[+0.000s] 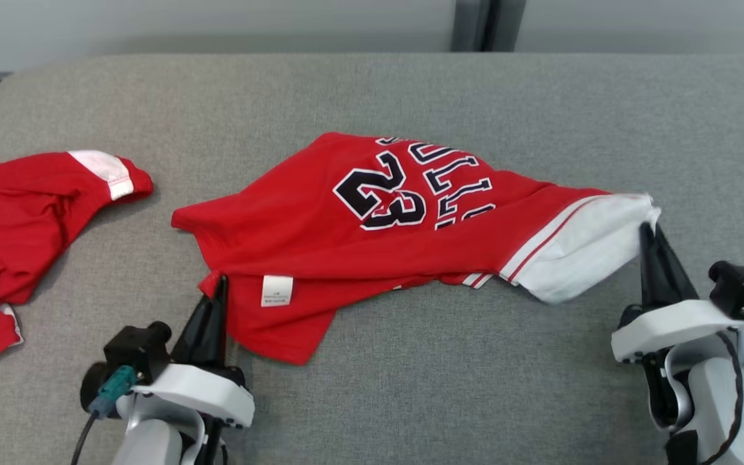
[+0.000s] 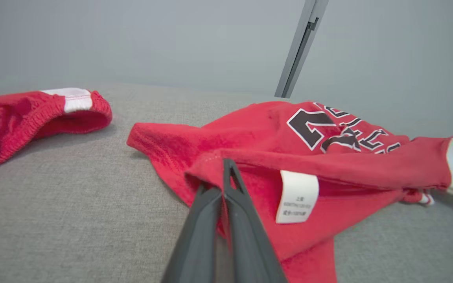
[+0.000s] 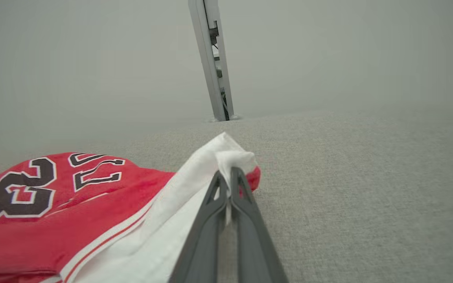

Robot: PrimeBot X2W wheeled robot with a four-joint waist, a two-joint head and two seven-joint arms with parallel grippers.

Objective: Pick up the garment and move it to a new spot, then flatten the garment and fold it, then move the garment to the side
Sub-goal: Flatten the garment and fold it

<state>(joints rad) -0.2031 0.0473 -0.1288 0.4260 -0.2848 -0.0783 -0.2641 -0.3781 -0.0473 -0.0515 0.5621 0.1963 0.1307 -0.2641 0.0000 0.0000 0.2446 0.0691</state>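
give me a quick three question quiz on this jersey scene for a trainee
1. True or false: the left gripper has its jaws shut on the white section of the red 23 jersey.
2. What lies to the left of the jersey on the grey padded surface? A) a towel B) a second red garment C) a blue cap
3. Fill in: the white care label sits nearest the ___ gripper.
Key: 1 false, the right gripper pinches the white section; 2 B; 3 left.

Lab-like: felt table (image 1: 411, 387), bare wall (image 1: 217, 26)
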